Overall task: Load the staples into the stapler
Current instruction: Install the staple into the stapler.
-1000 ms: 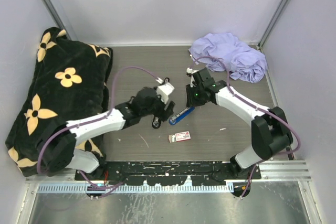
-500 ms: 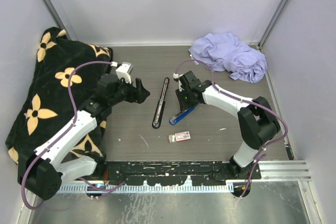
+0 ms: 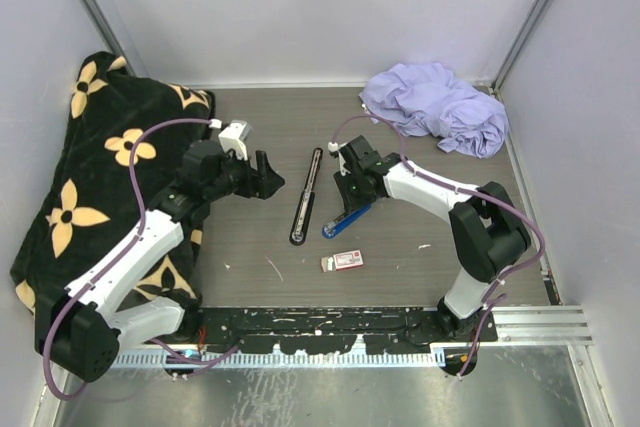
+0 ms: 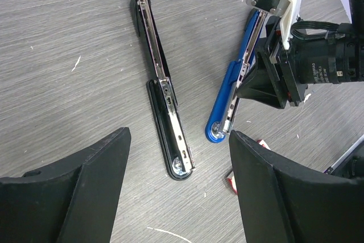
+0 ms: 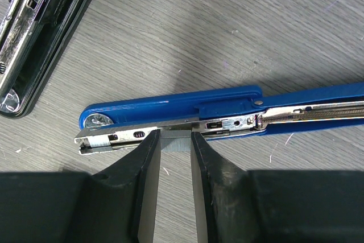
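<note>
- Right gripper (image 5: 173, 138) pinches staple strip (image 5: 173, 141) at open rail of blue stapler (image 5: 227, 104), apparently to seat it.
- Left gripper (image 4: 179, 134) open, empty, above black stapler (image 4: 165, 92).
- Box (image 3: 343, 261) by near edge of worktop (image 3: 260, 127).

A finger (image 4: 273, 197) of the right tool (image 4: 179, 140) hides part of the staples (image 4: 232, 181); the blue stapler (image 5: 170, 109) is cropped.

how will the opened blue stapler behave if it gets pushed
The blue stapler lies unfolded flat, so it would likely slide or swivel, not roll. Hinged in the middle, it may fold if lifted by one end.
</note>
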`<state>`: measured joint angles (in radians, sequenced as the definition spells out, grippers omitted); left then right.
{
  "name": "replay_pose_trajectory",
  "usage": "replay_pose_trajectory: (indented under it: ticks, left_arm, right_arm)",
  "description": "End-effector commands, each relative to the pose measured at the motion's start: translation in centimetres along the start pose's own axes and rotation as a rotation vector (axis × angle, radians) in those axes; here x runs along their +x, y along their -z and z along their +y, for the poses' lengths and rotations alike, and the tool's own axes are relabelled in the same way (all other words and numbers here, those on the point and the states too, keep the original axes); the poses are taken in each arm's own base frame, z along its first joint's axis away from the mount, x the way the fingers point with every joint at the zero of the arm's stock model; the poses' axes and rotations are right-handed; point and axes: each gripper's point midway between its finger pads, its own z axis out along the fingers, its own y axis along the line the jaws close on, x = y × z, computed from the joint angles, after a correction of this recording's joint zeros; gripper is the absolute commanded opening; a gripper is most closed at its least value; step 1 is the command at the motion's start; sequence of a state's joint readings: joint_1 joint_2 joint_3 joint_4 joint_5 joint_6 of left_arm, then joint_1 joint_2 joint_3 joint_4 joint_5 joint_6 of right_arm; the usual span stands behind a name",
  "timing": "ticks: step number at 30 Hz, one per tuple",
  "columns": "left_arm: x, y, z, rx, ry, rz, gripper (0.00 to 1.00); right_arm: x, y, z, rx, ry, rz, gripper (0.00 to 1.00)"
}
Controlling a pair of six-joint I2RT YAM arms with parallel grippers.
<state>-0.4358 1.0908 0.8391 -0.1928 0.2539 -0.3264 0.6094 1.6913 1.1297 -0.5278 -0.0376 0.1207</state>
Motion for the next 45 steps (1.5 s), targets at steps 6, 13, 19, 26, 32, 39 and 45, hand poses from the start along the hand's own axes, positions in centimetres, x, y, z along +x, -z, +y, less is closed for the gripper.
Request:
replay_pose_trajectory:
  ticks: [6,13,19,26,32,39,45]
  left_arm:
    - [-2.5,0.4,-0.9,0.044,0.004,-0.061,0.72]
    - [-2.5,0.3,-0.7,0.046,0.013,-0.062,0.72]
    - [-2.5,0.2,-0.5,0.047,0.022,-0.062,0.72]
    - [-2.4,0.1,-0.3,0.052,0.033,-0.061,0.72]
    - [-2.4,-0.1,-0.3,0.057,0.044,-0.061,0.72]
    - [-2.4,-0.1,-0.2,0.062,0.052,-0.062,0.72]
    - [-2.5,-0.2,-0.1,0.063,0.058,-0.063,0.72]
  right_arm:
    - [-1.2,0.1,0.2,0.002,0.035,-0.033,0.25]
    - [-1.1,0.0,0.1,0.008,0.052,-0.040,0.25]
    - [-1.1,-0.1,0.1,0.015,0.074,-0.041,0.25]
    - [-1.0,-0.3,0.3,0.020,0.109,-0.037,0.25]
    - [-1.0,-0.3,0.4,0.030,0.139,-0.038,0.25]
    - [-0.9,-0.5,0.3,0.039,0.146,-0.033,0.25]
    - [-0.5,-0.9,0.2,0.044,0.147,-0.022,0.25]
